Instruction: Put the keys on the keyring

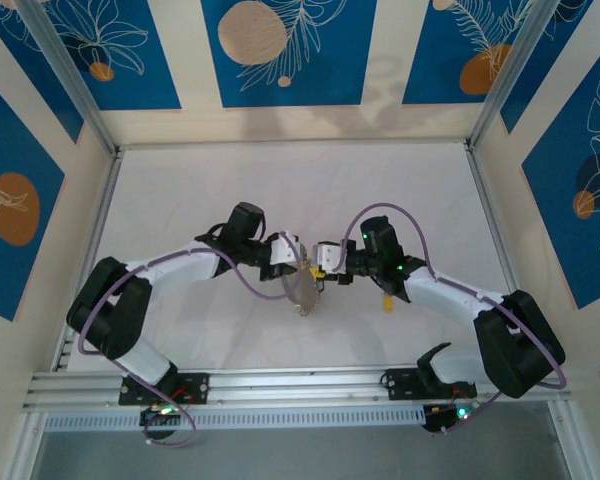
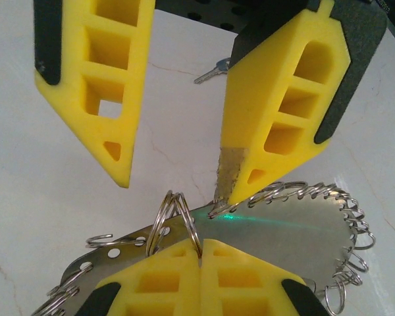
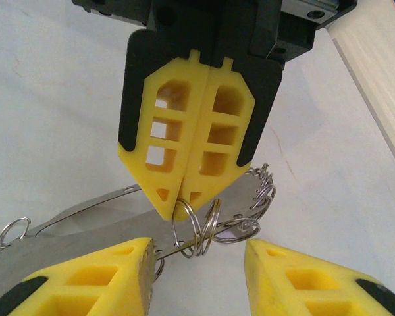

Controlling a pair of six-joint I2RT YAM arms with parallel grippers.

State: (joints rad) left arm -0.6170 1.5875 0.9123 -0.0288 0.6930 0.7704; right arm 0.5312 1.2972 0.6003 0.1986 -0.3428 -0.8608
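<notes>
**Left jaws:** fully closed. The left fingers [image 3: 184, 151] are pressed flat together and pinch the top of the keyring [image 2: 174, 217], a small split ring standing upright at their tips.

**Keyring:** it passes through a hole at the edge of a flat metal plate [image 2: 283, 234]. More rings [image 2: 352, 224] hang along the plate's rim.

**Right jaws:** partly open and empty, facing the left jaws tip to tip. The right fingers [image 2: 276, 105] stand one on each side of the keyring. One taped tip sits at the plate's edge just beside the keyring; contact cannot be confirmed.

**Key** [image 2: 214, 71]**:** lies flat on the desk [image 1: 280, 190] beyond the right jaws, well apart from the keyring. Its head is hidden, so the colour cannot be told.
</notes>
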